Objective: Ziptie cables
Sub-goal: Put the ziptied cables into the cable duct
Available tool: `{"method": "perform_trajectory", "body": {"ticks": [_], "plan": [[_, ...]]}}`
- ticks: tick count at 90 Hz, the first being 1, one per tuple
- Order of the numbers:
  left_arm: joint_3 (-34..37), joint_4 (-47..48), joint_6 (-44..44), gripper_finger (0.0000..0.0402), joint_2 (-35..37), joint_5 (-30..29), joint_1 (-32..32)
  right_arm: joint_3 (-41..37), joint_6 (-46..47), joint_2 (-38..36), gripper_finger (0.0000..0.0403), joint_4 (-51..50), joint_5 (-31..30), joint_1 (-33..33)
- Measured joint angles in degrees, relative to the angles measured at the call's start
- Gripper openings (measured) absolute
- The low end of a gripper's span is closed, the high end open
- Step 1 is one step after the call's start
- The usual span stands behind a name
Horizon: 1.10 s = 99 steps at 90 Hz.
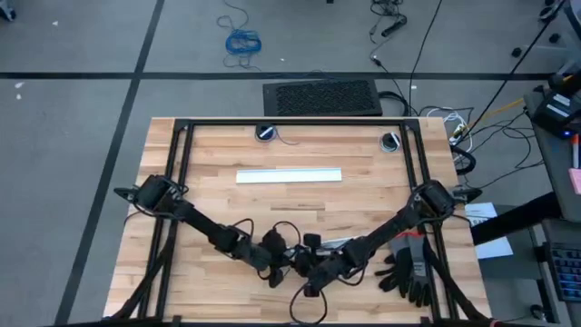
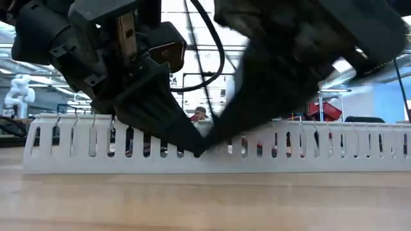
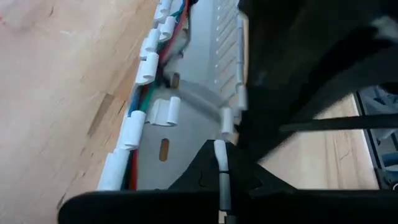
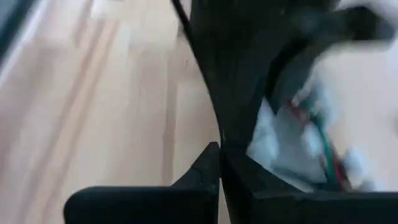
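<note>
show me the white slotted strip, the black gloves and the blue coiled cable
white slotted strip (image 1: 289,175), high view, middle of its length
black gloves (image 1: 410,270), high view, palm area
blue coiled cable (image 1: 242,42), high view, centre of the coil

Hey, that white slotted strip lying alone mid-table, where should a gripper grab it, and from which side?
Grip the strip at mid-length, across its narrow width, coming straight down. It lies long and flat across the table, so a middle hold should keep it level. The left gripper and right gripper are together nearer the front edge.
</note>
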State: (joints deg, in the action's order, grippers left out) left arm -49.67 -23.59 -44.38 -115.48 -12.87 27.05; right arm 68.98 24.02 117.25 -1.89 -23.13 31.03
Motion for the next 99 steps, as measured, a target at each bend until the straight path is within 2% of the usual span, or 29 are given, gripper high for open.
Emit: {"method": "perform_trajectory", "body": {"ticks": [25, 36, 46, 53, 63, 68, 73, 81, 88, 93, 99], "plan": [[0.0, -0.6, 0.2, 0.0000, 0.0, 0.0, 0.5, 0.0, -1.7, 0.2, 0.0008, 0.0, -3.3, 1.2], [0.0, -0.9, 1.9, 0.0005, 0.0, -0.8, 1.1, -0.1, -3.2, -0.6, 0.0048, -0.5, -3.9, 2.0], [0.1, -1.2, 7.4, 0.0031, -0.2, -1.1, 2.1, -0.1, -4.5, -2.9, 0.0099, 1.0, -5.2, 3.4], [0.1, -0.7, 10.5, 0.0059, -0.2, -1.2, 3.0, -0.1, -6.9, -6.5, 0.0131, 3.1, -9.4, 5.6], [0.1, -0.5, 13.1, 0.0103, -0.2, -0.9, 4.2, 0.0, -9.6, -11.9, 0.0158, 0.8, -19.6, 9.1], [-0.2, -0.4, 12.9, 0.0123, -0.2, -0.6, 4.7, 0.0, -9.4, -14.0, 0.0162, -2.3, -24.3, 10.5], [-0.3, 0.0, 11.1, 0.0140, 0.4, 0.1, 5.0, 0.0, -7.3, -15.7, 0.0162, -5.1, -26.2, 11.6], [-0.3, 3.7, 5.2, 0.0152, 4.4, 6.5, 5.1, 0.0, -2.1, -17.9, 0.0156, -6.7, -26.6, 14.2], [-0.1, 8.9, 3.1, 0.0153, 8.9, 10.7, 5.6, 0.0, -1.3, -18.8, 0.0150, -6.3, -26.9, 16.5], [0.2, 13.0, 3.8, 0.0152, 11.9, 9.6, 6.3, 0.0, -1.8, -19.1, 0.0147, -6.5, -27.8, 17.6], [-0.1, 16.8, 5.0, 0.0152, 15.3, 5.5, 7.3, 0.0, -2.2, -19.5, 0.0146, -6.6, -29.7, 18.5]]}}
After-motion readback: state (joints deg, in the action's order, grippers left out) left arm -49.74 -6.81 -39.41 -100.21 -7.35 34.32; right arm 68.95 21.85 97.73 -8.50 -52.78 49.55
